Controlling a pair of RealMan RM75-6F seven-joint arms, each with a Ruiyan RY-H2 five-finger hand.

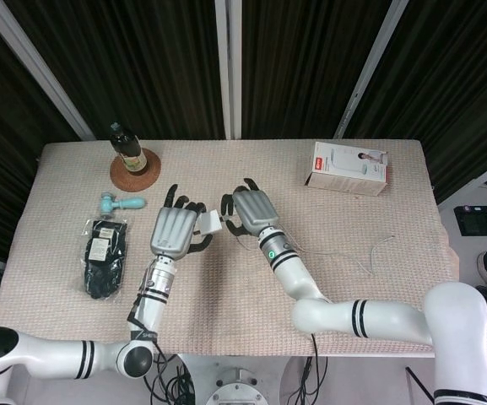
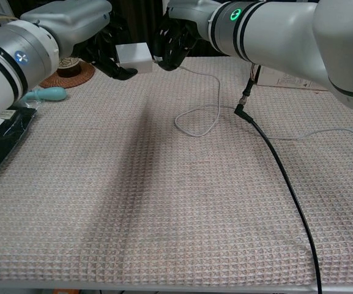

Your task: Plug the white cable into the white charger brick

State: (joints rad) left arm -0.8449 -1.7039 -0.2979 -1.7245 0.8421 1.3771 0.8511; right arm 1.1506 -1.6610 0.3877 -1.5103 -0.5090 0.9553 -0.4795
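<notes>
My left hand (image 1: 174,231) (image 2: 96,37) holds the white charger brick (image 1: 210,224) (image 2: 134,57) above the table, left of centre. My right hand (image 1: 251,211) (image 2: 175,38) pinches the plug end of the white cable (image 2: 202,105) right beside the brick's right face; the plug tip sits at the brick and I cannot tell whether it is inserted. From the right hand the cable drops to the cloth, makes a loop, and trails to the table's right side (image 1: 376,251).
A black cord (image 2: 283,184) runs from my right arm across the cloth. A white product box (image 1: 349,167) lies back right. A bottle on a round coaster (image 1: 132,160), a teal tool (image 1: 121,202) and a black packet (image 1: 104,256) occupy the left.
</notes>
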